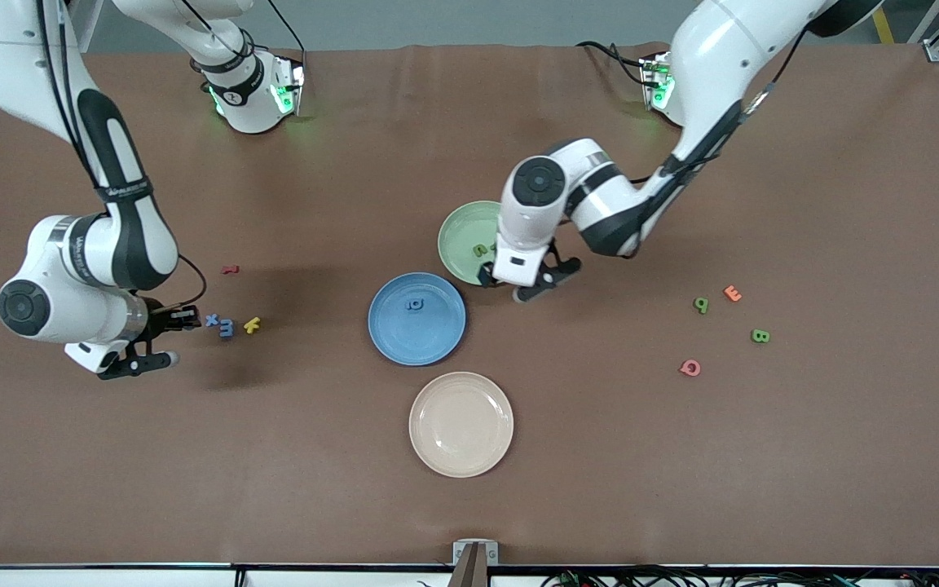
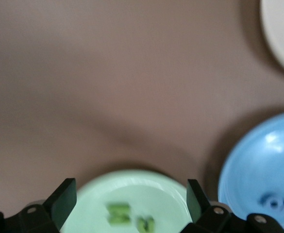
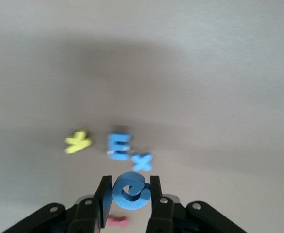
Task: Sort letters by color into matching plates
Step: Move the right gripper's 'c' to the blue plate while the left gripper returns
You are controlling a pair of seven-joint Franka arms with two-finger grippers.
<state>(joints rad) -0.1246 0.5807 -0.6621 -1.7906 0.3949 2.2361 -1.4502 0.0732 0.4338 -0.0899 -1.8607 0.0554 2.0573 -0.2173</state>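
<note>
A curled blue letter (image 3: 130, 190) is clamped between the fingers of the right gripper (image 3: 129, 194), above the table near a blue x (image 1: 212, 319). The left gripper (image 2: 131, 201) is held with fingers spread wide over the pale green plate (image 1: 460, 230), where two green letters (image 2: 130, 218) lie; one blue letter (image 1: 415, 305) lies in the blue plate (image 1: 392, 342).

Bare desk (image 1: 152, 473) lies wide around the cream plate (image 1: 460, 424). The three plates crowd the middle; the left hand (image 1: 500, 287) hangs over the green plate (image 1: 463, 236), blocking it.
</note>
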